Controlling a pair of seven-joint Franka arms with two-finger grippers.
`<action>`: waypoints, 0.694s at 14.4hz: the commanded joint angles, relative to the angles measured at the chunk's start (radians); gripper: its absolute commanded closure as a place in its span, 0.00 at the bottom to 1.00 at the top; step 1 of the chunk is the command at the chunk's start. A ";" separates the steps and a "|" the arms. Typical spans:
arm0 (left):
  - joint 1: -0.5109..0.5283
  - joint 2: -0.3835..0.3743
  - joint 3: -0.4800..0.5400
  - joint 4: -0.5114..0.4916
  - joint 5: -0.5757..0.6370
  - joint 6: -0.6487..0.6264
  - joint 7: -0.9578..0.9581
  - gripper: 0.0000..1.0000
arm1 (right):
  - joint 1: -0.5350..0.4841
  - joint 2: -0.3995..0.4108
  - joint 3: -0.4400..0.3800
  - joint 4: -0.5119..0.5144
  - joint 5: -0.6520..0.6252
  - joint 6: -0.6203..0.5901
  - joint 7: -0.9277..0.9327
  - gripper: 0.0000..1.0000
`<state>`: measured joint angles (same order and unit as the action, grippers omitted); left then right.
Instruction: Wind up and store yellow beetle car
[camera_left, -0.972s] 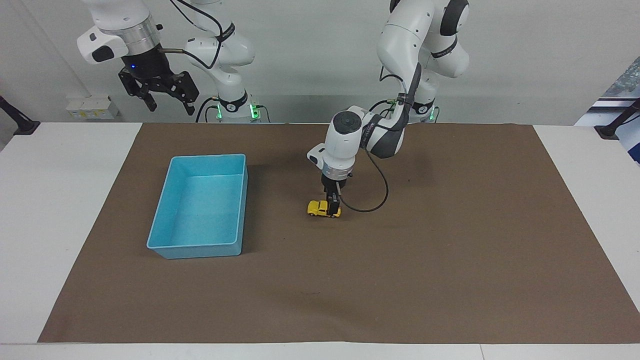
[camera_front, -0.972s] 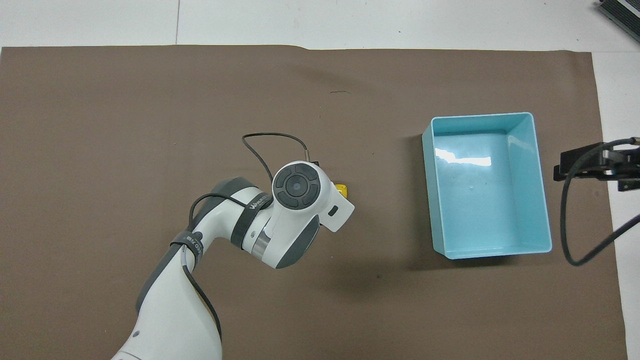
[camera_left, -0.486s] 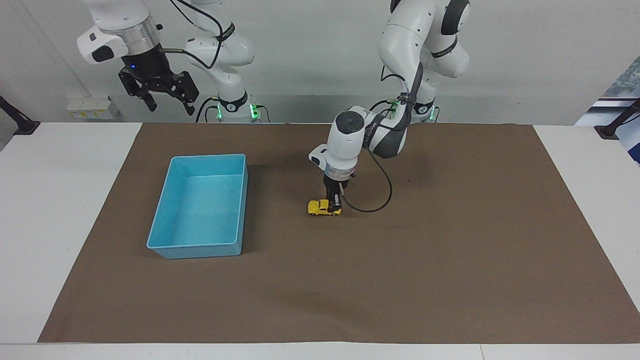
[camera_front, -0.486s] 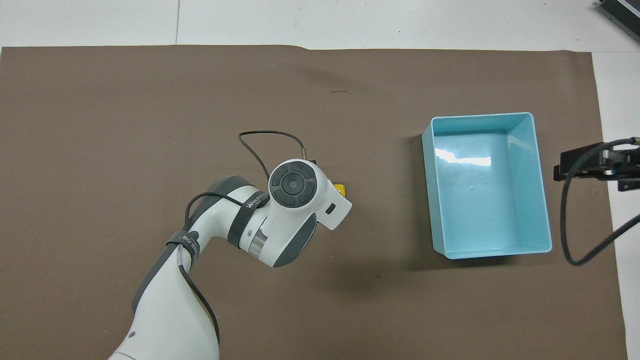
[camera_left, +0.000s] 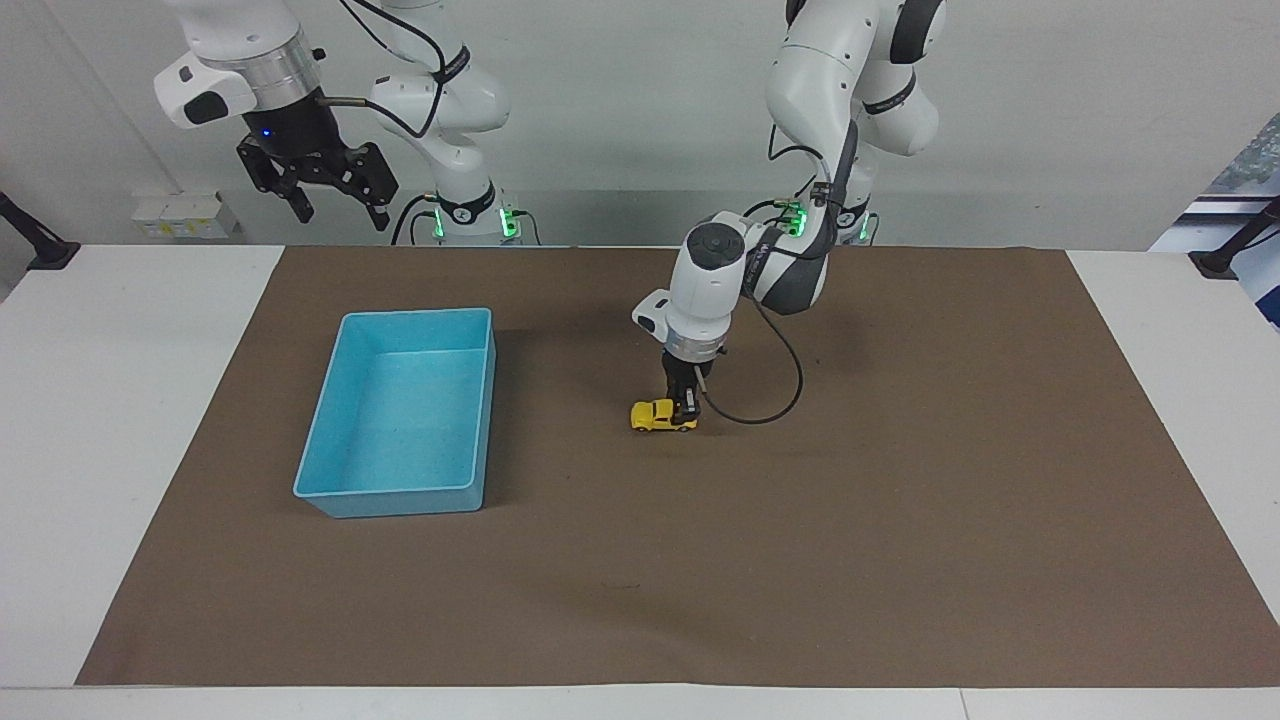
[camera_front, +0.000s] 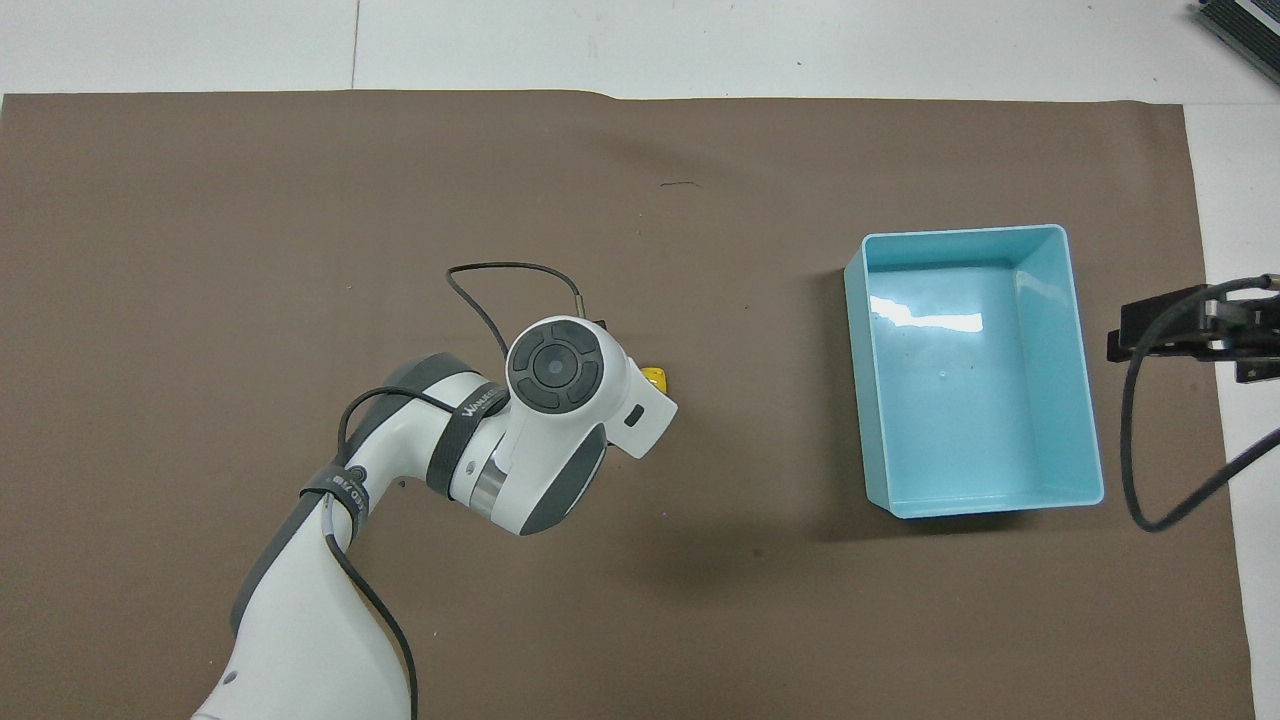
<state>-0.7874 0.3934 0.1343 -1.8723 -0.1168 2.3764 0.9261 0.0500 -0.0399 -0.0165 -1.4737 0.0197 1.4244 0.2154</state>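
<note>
The yellow beetle car (camera_left: 655, 415) stands on the brown mat (camera_left: 900, 520), beside the blue tray (camera_left: 400, 496) and toward the left arm's end from it. My left gripper (camera_left: 685, 405) points straight down and is shut on the car's end that faces away from the tray. In the overhead view the left wrist hides most of the car (camera_front: 655, 377); only its yellow tip shows. My right gripper (camera_left: 340, 218) is open and empty, and it waits raised high above the right arm's end of the table.
The blue tray (camera_front: 985, 505) is empty and lies on the mat toward the right arm's end. A black cable loops from the left wrist (camera_left: 770, 400) just above the mat beside the car.
My left gripper has dragged the car along the mat, away from the tray and toward the left arm's end. The right arm has not moved.
</note>
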 joint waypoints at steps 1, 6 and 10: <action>0.034 -0.047 -0.005 -0.109 0.019 0.006 0.060 1.00 | -0.009 -0.021 0.003 -0.030 0.020 0.021 0.015 0.00; 0.080 -0.071 -0.005 -0.143 0.022 0.007 0.129 1.00 | -0.009 -0.021 0.003 -0.030 0.020 0.021 0.015 0.00; 0.140 -0.109 -0.005 -0.198 0.022 0.006 0.227 1.00 | -0.009 -0.021 0.003 -0.030 0.020 0.022 0.015 0.00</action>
<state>-0.6883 0.3097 0.1356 -1.9899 -0.1148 2.3759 1.0947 0.0500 -0.0399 -0.0165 -1.4737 0.0197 1.4244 0.2154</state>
